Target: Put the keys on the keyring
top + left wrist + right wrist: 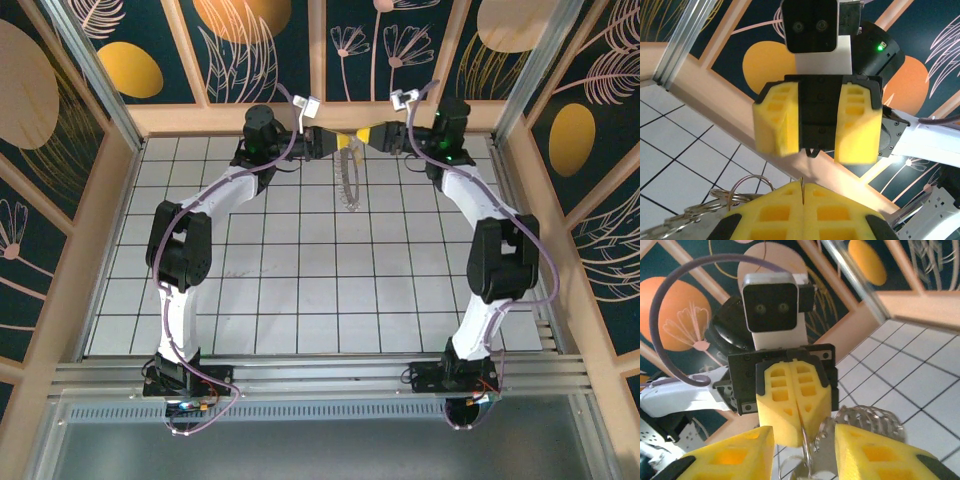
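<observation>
Closest to the overhead camera are the left arm's base [185, 372] and the right arm's base [455, 368], at the near edge of the tiled table [300, 300]. Both arms reach to the far edge, where the left gripper [340, 141] and the right gripper [378, 136] face each other, tip to tip. The keyring [348, 182] hangs long and narrow just below this meeting point, above the tiles. From here the jaws are too small to judge.

From the left wrist, the left gripper [803, 192] is clenched, with a thin metal strip pinched in the seam of its pads. Silver loops of the keyring [720, 194] lie just beside it, cut off by the lower edge. Opposite, the right gripper [816, 125] has its jaws apart and grasps nothing.

From the right wrist, the right gripper [805, 450] is released, its pads wide apart. A wire loop stands between them, and I cannot tell if it touches either pad. The left gripper [796, 410] is shut, and the beaded part of the keyring [867, 419] is just beside it.

I judge that the left claw holds the keyring, since the loop hangs from it. I cannot make out any key with certainty. The pinched strip looks a little brassy, but it is seen edge-on. So no key is visibly threaded, and the main work seems to be left.
</observation>
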{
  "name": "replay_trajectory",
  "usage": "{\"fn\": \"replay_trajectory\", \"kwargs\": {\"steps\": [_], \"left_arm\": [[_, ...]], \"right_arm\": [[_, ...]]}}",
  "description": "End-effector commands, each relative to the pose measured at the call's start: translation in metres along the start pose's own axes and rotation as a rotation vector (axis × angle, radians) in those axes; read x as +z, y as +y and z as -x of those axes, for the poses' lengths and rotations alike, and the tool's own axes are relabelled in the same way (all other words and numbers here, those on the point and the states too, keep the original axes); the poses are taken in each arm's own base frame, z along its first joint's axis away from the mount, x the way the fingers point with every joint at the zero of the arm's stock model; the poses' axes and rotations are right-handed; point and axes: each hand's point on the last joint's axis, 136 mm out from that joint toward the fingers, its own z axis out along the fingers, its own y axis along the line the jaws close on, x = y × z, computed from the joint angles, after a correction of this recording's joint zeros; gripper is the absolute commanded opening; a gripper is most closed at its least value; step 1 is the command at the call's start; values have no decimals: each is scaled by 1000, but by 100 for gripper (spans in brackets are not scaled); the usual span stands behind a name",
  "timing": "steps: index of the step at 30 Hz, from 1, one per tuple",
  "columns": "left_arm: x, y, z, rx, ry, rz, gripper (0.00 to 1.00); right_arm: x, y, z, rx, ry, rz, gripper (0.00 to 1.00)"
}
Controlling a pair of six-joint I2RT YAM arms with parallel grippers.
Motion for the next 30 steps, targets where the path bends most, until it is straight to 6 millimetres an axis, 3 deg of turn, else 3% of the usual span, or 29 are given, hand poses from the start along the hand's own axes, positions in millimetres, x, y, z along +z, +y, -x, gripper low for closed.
{"fn": "replay_trajectory", "kwargs": {"steps": [1,6,15,21,30], "left_arm": [[-3,-36,19,100,-25,-63,0],[-4,-49,23,125,-24,-89,0],[-4,-64,23,127,-18,-128,0],[-2,-69,23,130,-12,-139,0],[0,-71,22,127,-8,-142,0]], "right_arm": [[-26,23,24,-89,-107,-55,38],[-43,15,3,-95,-161,-156,38],[-32,27,-36,-137,-117,-82,46],[-19,38,-38,-171,-101,-40,47],[-3,39,-32,-177,-94,-7,47]]}}
